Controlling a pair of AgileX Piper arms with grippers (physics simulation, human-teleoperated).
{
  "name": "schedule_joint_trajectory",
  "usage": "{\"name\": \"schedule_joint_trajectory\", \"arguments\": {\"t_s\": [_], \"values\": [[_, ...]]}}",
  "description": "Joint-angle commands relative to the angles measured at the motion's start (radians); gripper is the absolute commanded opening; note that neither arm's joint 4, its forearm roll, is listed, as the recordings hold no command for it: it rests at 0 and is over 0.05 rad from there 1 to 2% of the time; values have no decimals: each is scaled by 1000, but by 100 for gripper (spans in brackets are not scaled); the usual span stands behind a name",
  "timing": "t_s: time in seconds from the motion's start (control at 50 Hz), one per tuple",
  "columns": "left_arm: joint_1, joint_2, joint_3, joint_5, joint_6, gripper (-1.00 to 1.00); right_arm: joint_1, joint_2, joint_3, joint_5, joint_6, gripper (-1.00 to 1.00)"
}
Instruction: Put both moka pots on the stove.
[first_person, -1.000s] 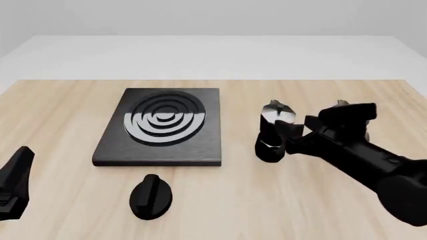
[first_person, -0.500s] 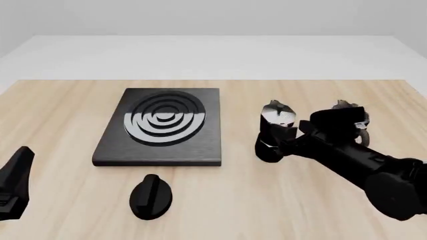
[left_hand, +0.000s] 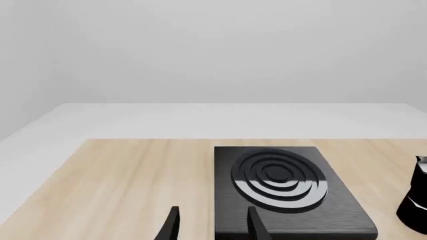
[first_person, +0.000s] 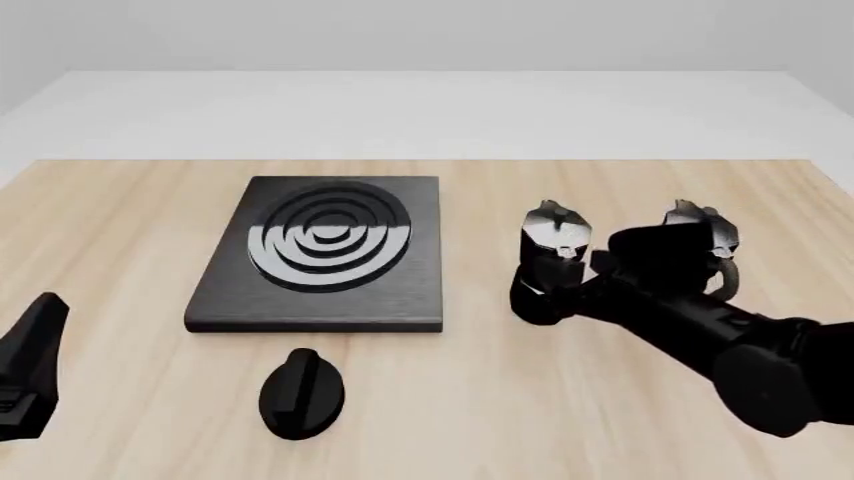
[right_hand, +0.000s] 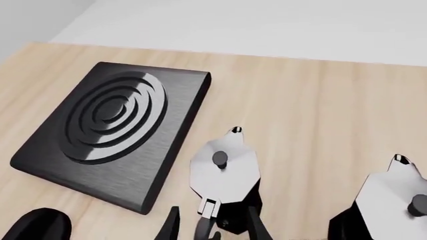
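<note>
On a pale wood-grain surface (first_person: 120, 210) with a plain white floor and wall behind it lies the stove (first_person: 320, 256), a flat dark-grey square slab with shiny concentric rings. Just in front of it rests a black oval knob (first_person: 302, 393). To its right stand two faceted black moka pots with silvery lids, the near moka pot (first_person: 549, 262) and the far moka pot (first_person: 699, 240), both off the stove. The right hand (right_hand: 209, 229) sits at the near pot's handle, fingers narrowly parted around it. The left hand (left_hand: 209, 227) hangs narrowly open before the stove's front edge, holding nothing.
</note>
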Motion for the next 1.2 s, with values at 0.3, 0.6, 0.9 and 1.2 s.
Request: {"name": "schedule_joint_trajectory", "arguments": {"t_s": [0.3,0.6,0.9,1.2], "values": [[0,0,0,0,0,100,-3,48,0,-25,5,100],[0,0,0,0,0,100,-5,10,0,-8,-56,-100],[0,0,0,0,0,100,-10,-70,-3,21,-116,-100],[0,-1,0,0,0,100,12,-190,-72,135,-178,-100]]}}
